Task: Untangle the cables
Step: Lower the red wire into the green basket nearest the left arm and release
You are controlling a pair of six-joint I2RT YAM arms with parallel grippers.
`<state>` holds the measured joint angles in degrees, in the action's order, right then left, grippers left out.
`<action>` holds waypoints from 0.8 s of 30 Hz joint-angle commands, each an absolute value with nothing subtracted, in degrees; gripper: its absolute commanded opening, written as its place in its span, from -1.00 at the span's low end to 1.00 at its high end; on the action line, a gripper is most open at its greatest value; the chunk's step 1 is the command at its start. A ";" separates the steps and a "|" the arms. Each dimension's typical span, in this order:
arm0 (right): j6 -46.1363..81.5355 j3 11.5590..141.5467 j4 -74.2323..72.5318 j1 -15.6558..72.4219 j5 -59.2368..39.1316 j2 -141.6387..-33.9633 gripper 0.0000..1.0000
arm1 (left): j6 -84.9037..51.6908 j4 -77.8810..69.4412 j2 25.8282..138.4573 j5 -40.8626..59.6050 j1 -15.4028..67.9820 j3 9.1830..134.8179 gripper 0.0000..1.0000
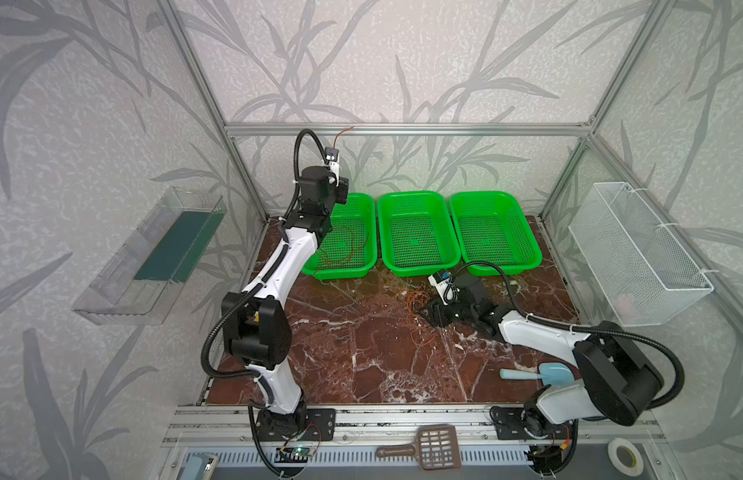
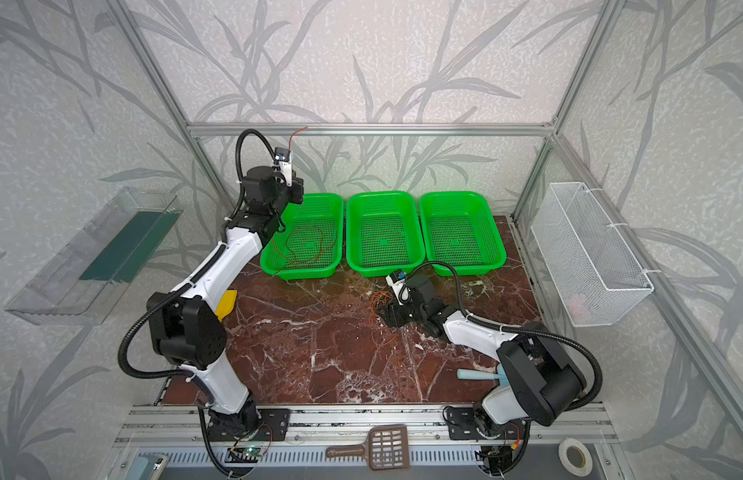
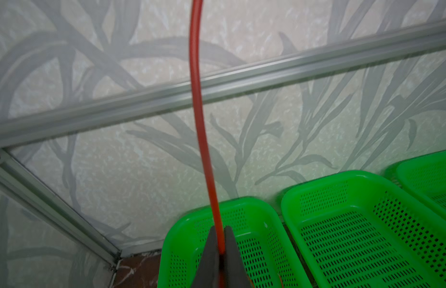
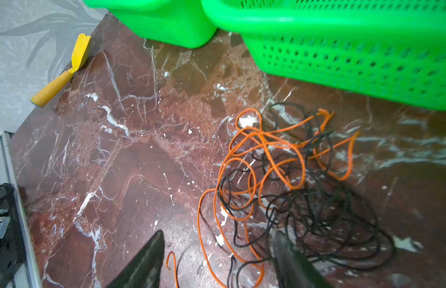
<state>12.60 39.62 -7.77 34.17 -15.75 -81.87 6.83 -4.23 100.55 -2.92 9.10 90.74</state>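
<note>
Cables lie in two places on this rig. Find the red-brown cable (image 3: 201,139) clamped in the left gripper (image 3: 220,240), whose jaws are pressed together on it. This gripper is raised over the back edge of the left green basket (image 1: 363,269). A free end stands up from the jaws in front of the back wall. In both top views, loose loops of the same cable lie on that basket's floor.

Locate the orange cable (image 4: 266,147) and the black cable (image 4: 336,219) on the marble table (image 1: 344,340). They are bunched together in one tangle, just in front of the middle green basket (image 1: 419,266).

Note that the right gripper (image 4: 218,239) sits low at this tangle. Its jaws are spread apart and grip nothing, and orange and black strands lie on the table between its fingers.

You also see a yellow scraper (image 4: 64,74) at the table's left edge, well apart from the tangle.
</note>
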 commanded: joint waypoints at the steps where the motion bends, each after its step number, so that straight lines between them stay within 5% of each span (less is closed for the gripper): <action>1: 9.29 42.48 1.42 33.73 -11.10 -78.85 0.38 | 0.73 -8.77 97.91 -1.74 8.20 85.50 -1.00; 15: 12.61 41.49 5.79 32.54 -8.53 -75.30 0.37 | -12.15 -1.41 109.72 4.24 5.54 83.81 -0.96; 24: 12.99 40.74 6.77 31.77 -7.95 -74.17 0.36 | -14.87 1.14 111.32 8.26 4.94 86.63 0.06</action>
